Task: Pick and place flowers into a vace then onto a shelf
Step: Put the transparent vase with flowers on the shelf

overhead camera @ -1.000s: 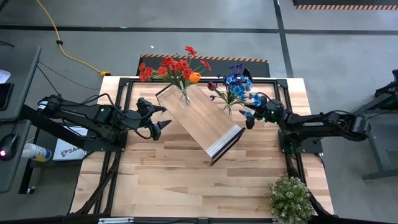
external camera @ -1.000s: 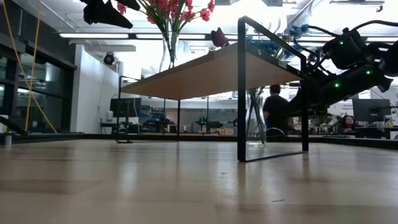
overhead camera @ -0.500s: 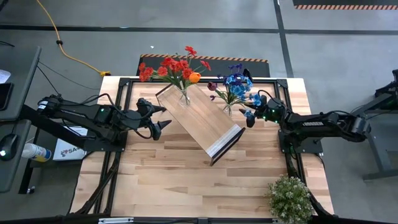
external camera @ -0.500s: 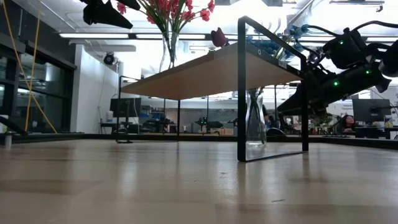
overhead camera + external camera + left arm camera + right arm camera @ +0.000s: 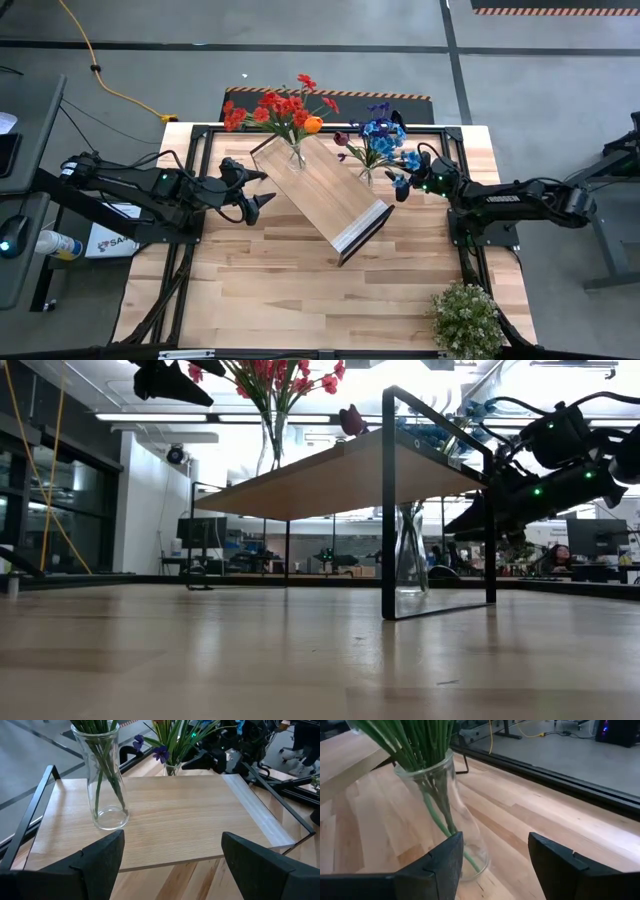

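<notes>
The shelf [image 5: 325, 195] stands on its dark frame slantwise at mid-table, its white end toward the near right. A glass vase [image 5: 102, 785] with red and orange flowers [image 5: 280, 108] stands on the shelf's far left end. A second vase [image 5: 445, 820] with blue and purple flowers [image 5: 380, 135] stands on the tabletop beside the shelf's right side. My right gripper [image 5: 495, 845] is open, low, just right of that vase; the vase stands beyond one fingertip, and no touch shows. My left gripper [image 5: 172, 845] hangs open, raised, left of the shelf.
A bushy pale-green potted plant [image 5: 465, 318] stands at the table's near right corner. Black frame rails [image 5: 195, 150] run along the table's left, right and far sides. Bare tabletop [image 5: 280, 290] lies between the shelf and the near edge.
My right gripper has rolled a little, and its fingertips have swung slightly toward the vase with blue flowers. The gap between its fingers is unchanged. Both vases and the shelf have kept their places.
</notes>
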Robot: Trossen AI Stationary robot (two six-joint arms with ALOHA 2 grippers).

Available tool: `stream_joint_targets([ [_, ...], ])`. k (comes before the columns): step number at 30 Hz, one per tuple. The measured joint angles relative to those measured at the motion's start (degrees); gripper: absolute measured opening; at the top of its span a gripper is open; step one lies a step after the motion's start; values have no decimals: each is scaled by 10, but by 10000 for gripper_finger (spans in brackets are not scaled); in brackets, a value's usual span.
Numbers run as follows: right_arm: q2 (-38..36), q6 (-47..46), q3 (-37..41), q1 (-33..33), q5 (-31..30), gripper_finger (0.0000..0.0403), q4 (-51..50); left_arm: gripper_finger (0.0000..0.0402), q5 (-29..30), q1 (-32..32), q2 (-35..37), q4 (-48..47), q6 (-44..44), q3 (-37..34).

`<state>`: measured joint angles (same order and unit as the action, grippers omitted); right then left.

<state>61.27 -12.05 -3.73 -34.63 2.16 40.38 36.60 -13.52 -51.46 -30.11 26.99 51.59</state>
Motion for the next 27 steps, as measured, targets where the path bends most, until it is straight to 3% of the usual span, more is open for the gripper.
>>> stream_joint_targets([
  [8,65,-6,0,-15,-4,214,43,367,0,0,0,0,0,0],
  [12,98,-9,-2,-21,32,214,105,367,-1,0,0,0,0,0],
  [27,201,20,-76,-23,105,214,101,367,-2,0,0,0,0,0],
])
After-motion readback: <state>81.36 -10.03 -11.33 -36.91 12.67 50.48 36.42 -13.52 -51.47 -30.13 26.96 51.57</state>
